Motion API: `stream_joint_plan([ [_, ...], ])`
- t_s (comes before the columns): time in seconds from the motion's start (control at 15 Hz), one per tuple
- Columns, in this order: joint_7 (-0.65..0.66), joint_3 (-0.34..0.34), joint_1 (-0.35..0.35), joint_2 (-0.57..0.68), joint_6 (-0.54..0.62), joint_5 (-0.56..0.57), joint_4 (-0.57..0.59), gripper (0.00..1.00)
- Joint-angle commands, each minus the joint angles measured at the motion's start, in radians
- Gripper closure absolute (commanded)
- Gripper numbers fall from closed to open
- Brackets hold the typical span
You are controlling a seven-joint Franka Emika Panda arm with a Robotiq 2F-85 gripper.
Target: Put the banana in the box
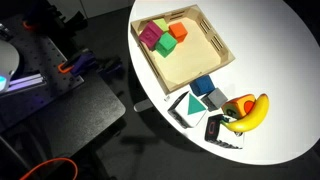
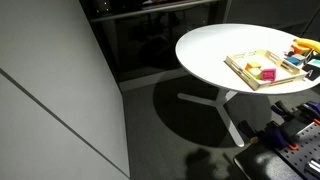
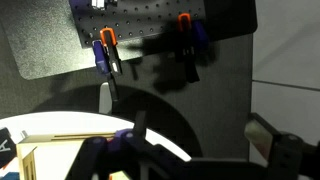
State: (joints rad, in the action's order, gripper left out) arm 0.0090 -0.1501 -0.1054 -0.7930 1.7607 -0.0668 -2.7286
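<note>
The banana (image 1: 252, 113) is yellow and curved. It lies on blocks on the white round table (image 1: 285, 60) near its front edge, outside the box. The box (image 1: 216, 44) is a shallow light-wood tray holding green, magenta and orange cubes; it also shows in an exterior view (image 2: 240, 68). My gripper (image 3: 188, 122) shows only in the wrist view. Its fingers are wide apart and empty, over the dark floor beside the table. The table edge (image 3: 60, 126) and a corner of the box (image 3: 58, 146) show at the lower left there. The banana is out of the wrist view.
Under and next to the banana lie an orange-and-yellow cube (image 1: 238, 104), a blue block (image 1: 204, 87), a green-and-white block (image 1: 183, 107) and a black-and-white patterned block (image 1: 222, 132). A dark platform (image 1: 80, 105) with orange-handled clamps (image 3: 105, 48) stands beside the table.
</note>
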Motion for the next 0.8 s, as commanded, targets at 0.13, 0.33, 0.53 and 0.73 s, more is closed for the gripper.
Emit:
stream_joint_plan([
  [0.13, -0.008, 0.011, -0.013, 0.002, -0.002, -0.007, 0.001, 0.00],
  [0.33, -0.003, 0.012, -0.015, 0.021, 0.010, -0.004, 0.006, 0.00],
  [0.53, 0.008, 0.012, -0.026, 0.065, 0.046, 0.005, 0.016, 0.00],
  [0.73, 0.014, 0.011, -0.045, 0.119, 0.104, 0.018, 0.038, 0.00],
])
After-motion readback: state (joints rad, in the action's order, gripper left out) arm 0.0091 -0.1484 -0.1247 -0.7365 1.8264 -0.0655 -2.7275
